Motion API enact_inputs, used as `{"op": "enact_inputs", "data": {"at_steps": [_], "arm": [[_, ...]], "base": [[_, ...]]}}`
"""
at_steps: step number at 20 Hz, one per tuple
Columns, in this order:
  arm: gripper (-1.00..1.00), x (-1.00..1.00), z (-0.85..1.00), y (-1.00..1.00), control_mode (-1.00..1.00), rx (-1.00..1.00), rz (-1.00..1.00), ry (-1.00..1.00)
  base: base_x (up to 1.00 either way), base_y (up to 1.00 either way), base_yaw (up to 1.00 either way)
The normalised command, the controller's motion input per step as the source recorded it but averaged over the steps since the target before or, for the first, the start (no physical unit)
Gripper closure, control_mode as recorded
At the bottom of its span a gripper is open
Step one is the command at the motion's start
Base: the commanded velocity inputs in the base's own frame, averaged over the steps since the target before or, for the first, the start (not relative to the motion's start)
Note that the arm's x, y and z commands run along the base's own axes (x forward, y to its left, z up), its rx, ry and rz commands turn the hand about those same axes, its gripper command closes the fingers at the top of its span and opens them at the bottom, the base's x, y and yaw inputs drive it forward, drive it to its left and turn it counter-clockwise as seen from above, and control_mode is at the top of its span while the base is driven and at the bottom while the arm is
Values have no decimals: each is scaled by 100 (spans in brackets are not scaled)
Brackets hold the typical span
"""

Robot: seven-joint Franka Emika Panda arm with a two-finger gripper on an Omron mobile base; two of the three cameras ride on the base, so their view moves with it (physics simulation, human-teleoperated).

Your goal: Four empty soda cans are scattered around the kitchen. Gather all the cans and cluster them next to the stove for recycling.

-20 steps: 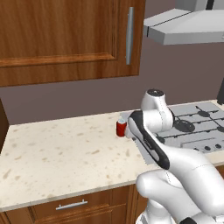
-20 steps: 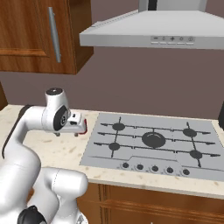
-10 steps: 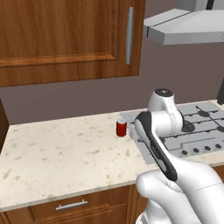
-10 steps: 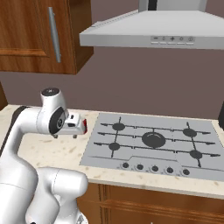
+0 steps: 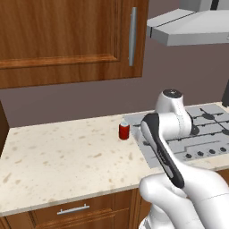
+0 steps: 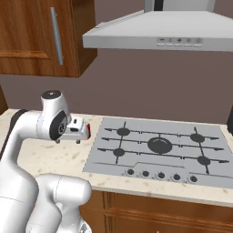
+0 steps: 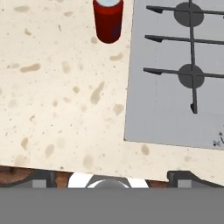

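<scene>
One red soda can (image 5: pixel 124 130) with a silvery top stands upright on the speckled counter, just left of the stove (image 5: pixel 203 134). In the hand view the soda can (image 7: pixel 107 19) is at the top, close to the stove's (image 7: pixel 175 100) left edge. My gripper (image 7: pixel 112 176) points down at the counter, well short of the can and touching nothing. It is open, the dark fingertips (image 7: pixel 43 176) far apart with nothing between them. From the right base view the gripper (image 6: pixel 68 140) hangs left of the stove (image 6: pixel 154 150), and a sliver of the can (image 6: pixel 89 131) shows behind the hand.
Wooden wall cabinets (image 5: pixel 67 40) hang over the counter (image 5: pixel 58 161), and a grey range hood (image 6: pixel 159 32) hangs over the stove. Black knobs (image 6: pixel 161 174) line the stove's front. The counter's front edge lies right under the fingers in the hand view.
The arm's elbow has moved back, toward my base, and the hand has drawn slightly back from the can. The can has not moved. The jaws stay open.
</scene>
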Motion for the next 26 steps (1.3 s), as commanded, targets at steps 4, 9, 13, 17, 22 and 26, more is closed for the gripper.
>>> {"op": "enact_inputs", "data": {"at_steps": [4, 9, 13, 17, 22, 26], "arm": [[-100, -6, 0, -5, 100, 1, 0, 0], [-100, 0, 0, 0, 100, 0, 0, 0], [-100, 0, 0, 0, 100, 0, 0, 0], [-100, 0, 0, 0, 100, 0, 0, 0], [-100, 0, 0, 0, 100, 0, 0, 0], [-100, 0, 0, 0, 100, 0, 0, 0]], "base": [[-26, -12, 0], [-56, -9, 3], [-67, 0, 15], [-49, 1, 37], [-14, 0, 61], [-3, 0, 68]]}}
